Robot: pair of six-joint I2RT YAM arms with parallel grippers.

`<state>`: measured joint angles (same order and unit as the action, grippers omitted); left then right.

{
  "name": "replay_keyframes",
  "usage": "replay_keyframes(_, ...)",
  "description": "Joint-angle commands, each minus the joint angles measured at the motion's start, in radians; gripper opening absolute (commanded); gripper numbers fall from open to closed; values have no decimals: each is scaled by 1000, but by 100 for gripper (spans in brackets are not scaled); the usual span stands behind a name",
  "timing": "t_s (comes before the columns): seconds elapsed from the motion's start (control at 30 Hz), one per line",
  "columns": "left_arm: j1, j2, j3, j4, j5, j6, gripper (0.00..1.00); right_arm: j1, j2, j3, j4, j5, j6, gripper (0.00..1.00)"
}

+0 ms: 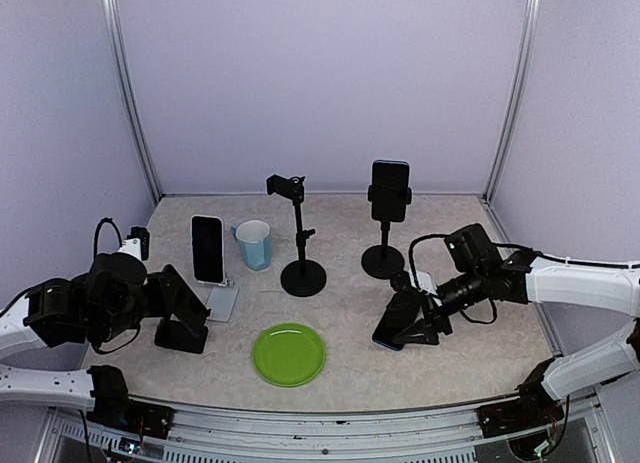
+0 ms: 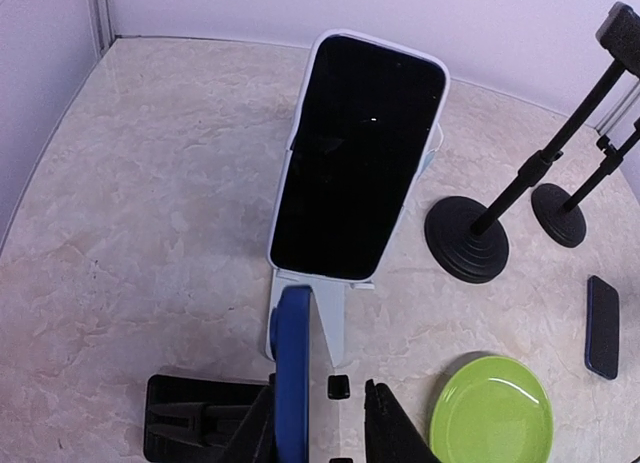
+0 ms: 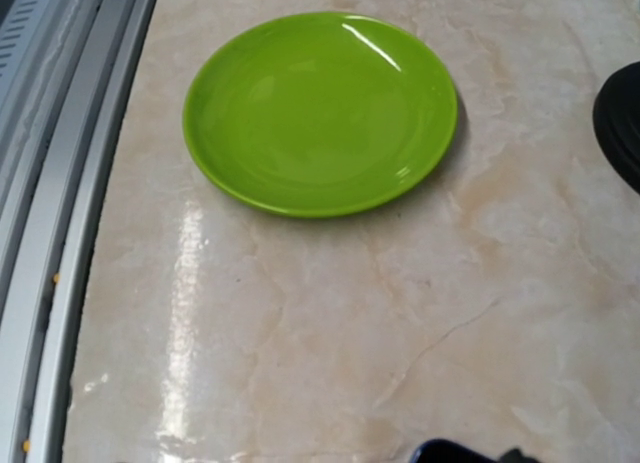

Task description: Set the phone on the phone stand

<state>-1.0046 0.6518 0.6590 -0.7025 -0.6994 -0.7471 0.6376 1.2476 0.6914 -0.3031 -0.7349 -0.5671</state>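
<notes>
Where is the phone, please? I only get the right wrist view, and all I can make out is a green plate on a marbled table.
Observer: A dark phone lies flat on the table, close by the right gripper.
Operator: And is there a stand free for it?
Observer: Yes. Behind the plate, a black stand holds up an empty clamp.

Marbled table [image 1: 350,368] under 4 stands [image 1: 222,303] [image 1: 303,278] [image 1: 382,262], mug [image 1: 254,245], plate [image 1: 289,354], flat phone [image 2: 602,326].
</notes>
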Motion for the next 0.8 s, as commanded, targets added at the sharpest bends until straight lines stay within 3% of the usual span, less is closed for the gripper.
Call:
replay_keyframes(0.0, 6, 39, 20, 9, -15, -8, 27, -7, 13, 16, -22, -4, -15, 79)
replay_keyframes(0.37, 7, 86, 55, -28, -52, -30, 40, -6, 38, 28, -46, -13, -28, 79)
replay_keyframes(0.53, 8, 85, 92, -29, -63, -13, 61, -6, 45, 34, -54, -16, -32, 79)
replay_keyframes(0.77, 8, 122, 131, -51, -112, -20, 86, -1, 40, 65, -120, -25, -90, 88)
